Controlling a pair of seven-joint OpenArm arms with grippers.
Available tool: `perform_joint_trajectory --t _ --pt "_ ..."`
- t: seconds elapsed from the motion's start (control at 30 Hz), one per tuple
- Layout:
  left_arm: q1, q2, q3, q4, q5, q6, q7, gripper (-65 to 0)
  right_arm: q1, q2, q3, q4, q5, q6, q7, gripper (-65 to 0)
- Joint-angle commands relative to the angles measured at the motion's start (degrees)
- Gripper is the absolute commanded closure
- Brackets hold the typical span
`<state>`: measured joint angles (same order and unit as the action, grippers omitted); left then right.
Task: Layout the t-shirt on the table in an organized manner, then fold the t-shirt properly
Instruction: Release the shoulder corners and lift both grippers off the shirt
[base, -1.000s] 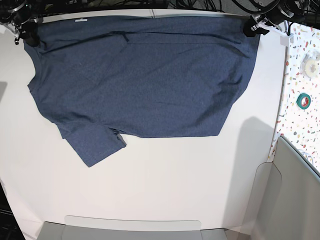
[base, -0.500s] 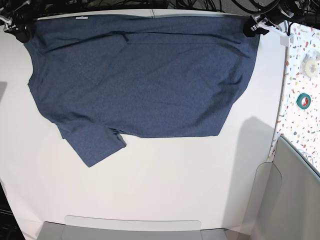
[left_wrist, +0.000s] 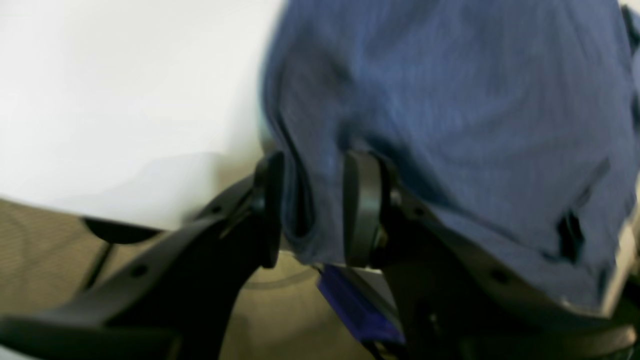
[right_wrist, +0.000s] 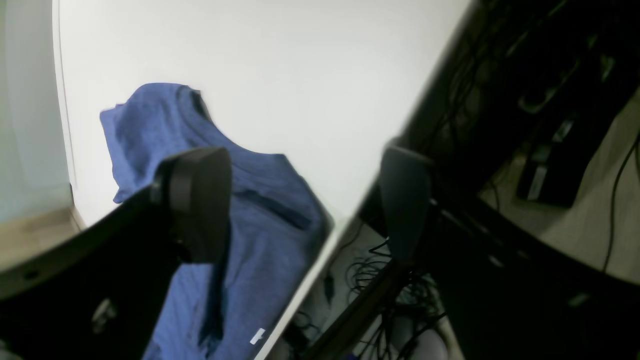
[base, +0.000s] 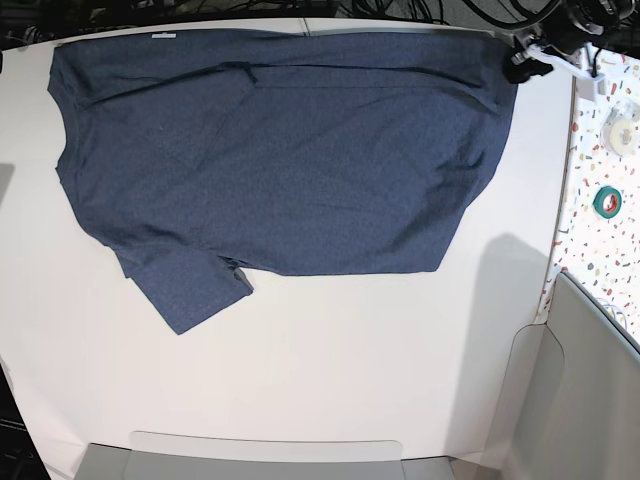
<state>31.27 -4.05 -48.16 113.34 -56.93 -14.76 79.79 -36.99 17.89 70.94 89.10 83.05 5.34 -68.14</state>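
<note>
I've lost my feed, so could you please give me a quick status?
Right gripper open, clear of t-shirt. Left gripper astride shirt corner. Shirt spread on table. Nothing obstructing.

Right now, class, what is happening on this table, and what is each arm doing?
A two-armed robot is laying a navy t-shirt flat on the white table. The left gripper has a bunch of the shirt's fabric between its fingers at the table's far edge. The right gripper is open and empty, off the shirt's other corner. No fold has been made yet.
</note>
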Motion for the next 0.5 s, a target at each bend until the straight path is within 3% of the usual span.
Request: perform_joint_trajectory --t 0.0,0.07,0.17,0.33,0.4,0.43,0.47 --pt "0.4 -0.6 -1.1 1.5 -0.7 0.0 0.2 -19.9 -0.4 2.5 0.6 2.5 2.0 0.3 0.5 -46.2" --pt "0.3 -2.8 -2.0 2.3 -0.8 -0.1 0.2 -19.9 0.7 4.7 0.4 5.4 2.0 2.9 0.4 -46.3" --pt "-1.9 -5.7 -1.9 2.2 -0.8 -0.6 0.2 -19.9 3.7 7.6 0.4 10.6 -2.5 11.7 0.4 -46.3" --pt "-6.5 -11.2 -1.7 1.8 -0.8 -7.9 0.2 -19.9 12.1 11.0 -0.1 20.4 -21.2 26.4 0.4 -46.3" --pt "-10.7 -14.5 0.1 1.3 -0.5 -10.5 0.2 -19.9 17.4 12.6 -4.1 22.6 -30.9 32.5 0.6 -46.3" --pt "-13.1 -16.4 1.9 0.3 -0.6 -10.9 0.2 -19.9 20.2 13.5 -7.2 22.8 -36.0 34.7 0.6 -46.3" --pt "-15.6 -18.1 4.1 -1.0 -0.6 -10.9 0.2 -19.9 22.6 14.5 -10.8 22.7 -40.9 34.7 0.7 -46.3"
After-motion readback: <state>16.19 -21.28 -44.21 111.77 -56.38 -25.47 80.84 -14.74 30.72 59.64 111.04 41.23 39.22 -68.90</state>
